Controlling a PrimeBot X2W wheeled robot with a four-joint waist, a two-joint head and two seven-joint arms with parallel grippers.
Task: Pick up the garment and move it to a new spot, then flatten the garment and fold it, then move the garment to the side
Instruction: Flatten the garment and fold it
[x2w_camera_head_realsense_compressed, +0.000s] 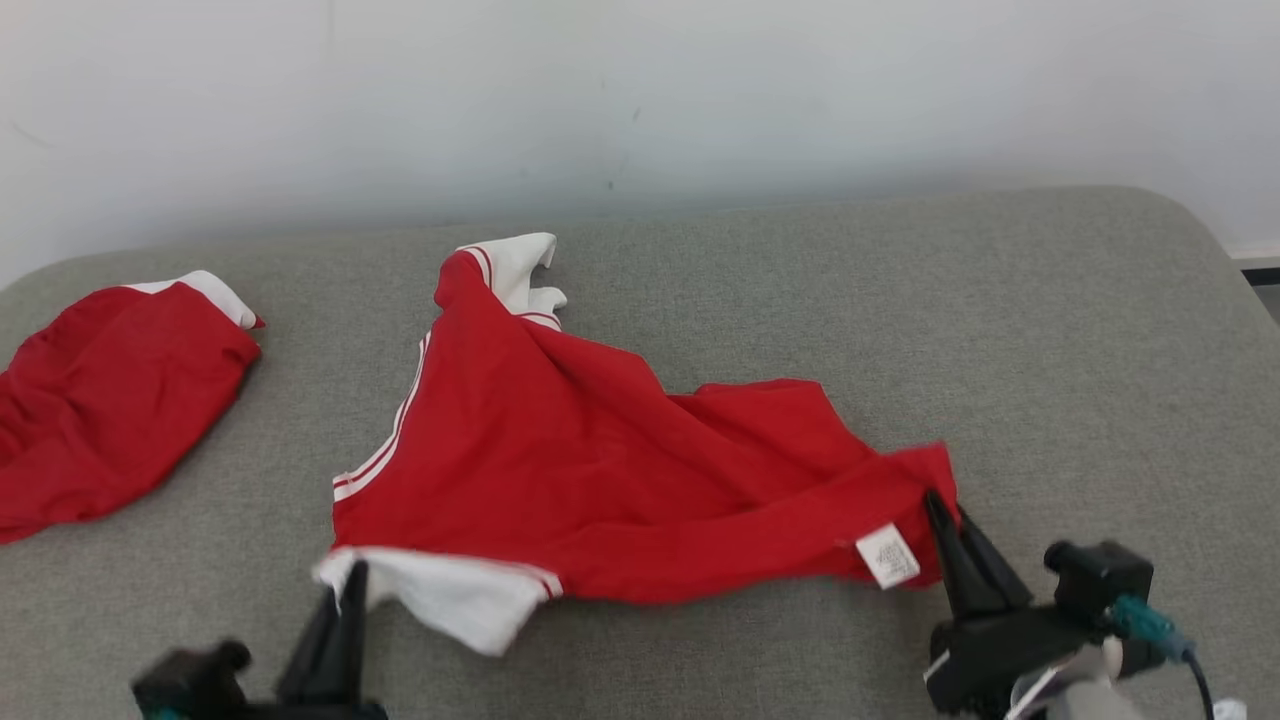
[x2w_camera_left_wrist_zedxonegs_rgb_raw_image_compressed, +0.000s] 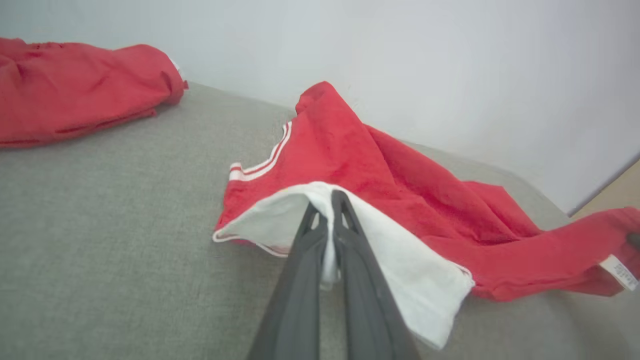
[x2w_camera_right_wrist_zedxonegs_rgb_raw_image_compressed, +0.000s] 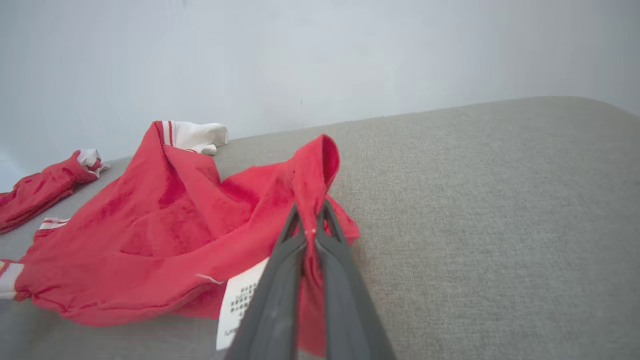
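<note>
1. On the soft grey cloth seat (x2w_camera_head_realsense_compressed: 1050, 350), the crumpled red cloth garment with white edges (x2w_camera_head_realsense_compressed: 600, 470) lies in the middle.
2. One white flap is pinched tight by the left gripper (x2w_camera_left_wrist_zedxonegs_rgb_raw_image_compressed: 327, 215), and a red corner by the right gripper (x2w_camera_right_wrist_zedxonegs_rgb_raw_image_compressed: 311, 220).
3. I think lifting, moving, flattening and folding are all not done yet.

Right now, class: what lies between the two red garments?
Bare grey cushion separates the held garment from the other garment, seen in the head view.

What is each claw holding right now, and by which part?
Both grip the red garment: left claw pinches its white sleeve, right claw pinches the red corner beside the label.
</note>
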